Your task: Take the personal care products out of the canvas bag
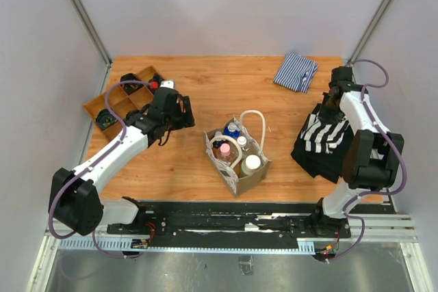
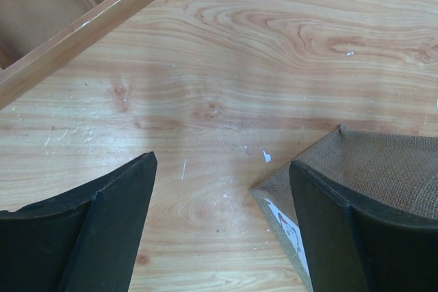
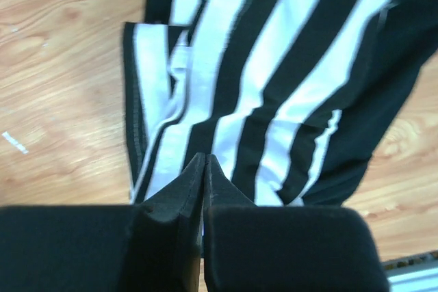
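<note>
Cloth-moving step, nothing out yet. Canvas bag (image 1: 250, 181) sits mid-tabletop (image 1: 205, 80), with pink bottle (image 1: 223, 150), blue-capped bottle (image 1: 233, 129) and white-lidded jar (image 1: 251, 163) all inside.

Left end effector (image 2: 222, 162) wide, empty, low over wood, bag corner just beside one finger. Right end effector (image 3: 204, 161) pinched together, holding striped cloth (image 3: 287, 87).

Next, likely: right opens, lets go of striped cloth.

Bright, even, diffuse light, soft shadows on the table (image 1: 205, 94); blurred striped cloth (image 3: 287, 66) in the right wrist view.
</note>
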